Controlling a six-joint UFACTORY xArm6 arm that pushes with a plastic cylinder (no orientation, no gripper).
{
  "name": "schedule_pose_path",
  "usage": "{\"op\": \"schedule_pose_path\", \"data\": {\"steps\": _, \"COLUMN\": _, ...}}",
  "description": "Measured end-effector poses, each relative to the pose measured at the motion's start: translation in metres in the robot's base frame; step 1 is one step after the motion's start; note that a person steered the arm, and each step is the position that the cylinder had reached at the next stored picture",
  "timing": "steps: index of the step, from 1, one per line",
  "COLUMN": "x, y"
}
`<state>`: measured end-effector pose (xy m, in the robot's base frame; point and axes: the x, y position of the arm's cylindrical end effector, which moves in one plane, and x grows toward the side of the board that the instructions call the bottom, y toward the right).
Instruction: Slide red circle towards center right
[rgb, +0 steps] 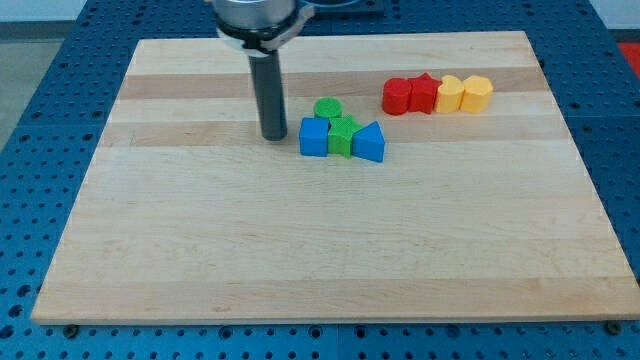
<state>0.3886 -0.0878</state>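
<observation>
Eight blocks on a wooden board (200, 260), sitting in two tight clusters. No fingers on this arm, so nothing to open, close or grip with: it ends in a plain dark rod, and my tip (273, 136) rests on the board at the view's upper middle, a bit left of centre.

Cluster one, just to the view's right of my tip: blue cube (314, 137) nearest, close beside the tip but with a thin gap showing, cannot tell for sure if they touch. Green star-like block (343, 137) is pressed against the blue cube's right side. Blue triangle block (369, 143) sits right of that, touching it. Green round block (327, 108) is behind them, toward the view's top, touching the group.

Cluster two, a row at the view's upper right, well apart from my tip: red circle (397, 96) is the leftmost in the row. Red star (424, 93) is touching it on the right. Then a yellow block (451, 94), shape unclear, maybe a heart. Then a yellow block with flat sides (477, 93), hexagon-like, ending the row.

The red circle sits in the upper right area, between cluster one and the red star, untouched by the tip.

Blue perforated table (40, 110) surrounds the board.
</observation>
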Motion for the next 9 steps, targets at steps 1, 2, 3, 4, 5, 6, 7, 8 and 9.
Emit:
{"op": "schedule_pose_path", "data": {"steps": 1, "x": -0.006, "y": -0.030}}
{"op": "schedule_pose_path", "data": {"steps": 2, "x": -0.045, "y": -0.032}}
{"op": "schedule_pose_path", "data": {"steps": 3, "x": -0.080, "y": -0.017}}
{"op": "schedule_pose_path", "data": {"steps": 4, "x": -0.094, "y": 0.021}}
{"op": "schedule_pose_path", "data": {"steps": 5, "x": -0.095, "y": 0.067}}
{"op": "schedule_pose_path", "data": {"steps": 6, "x": -0.094, "y": 0.095}}
{"op": "schedule_pose_path", "data": {"steps": 7, "x": -0.092, "y": 0.126}}
{"op": "schedule_pose_path", "data": {"steps": 8, "x": -0.086, "y": 0.145}}
{"op": "schedule_pose_path", "data": {"steps": 9, "x": -0.070, "y": 0.150}}
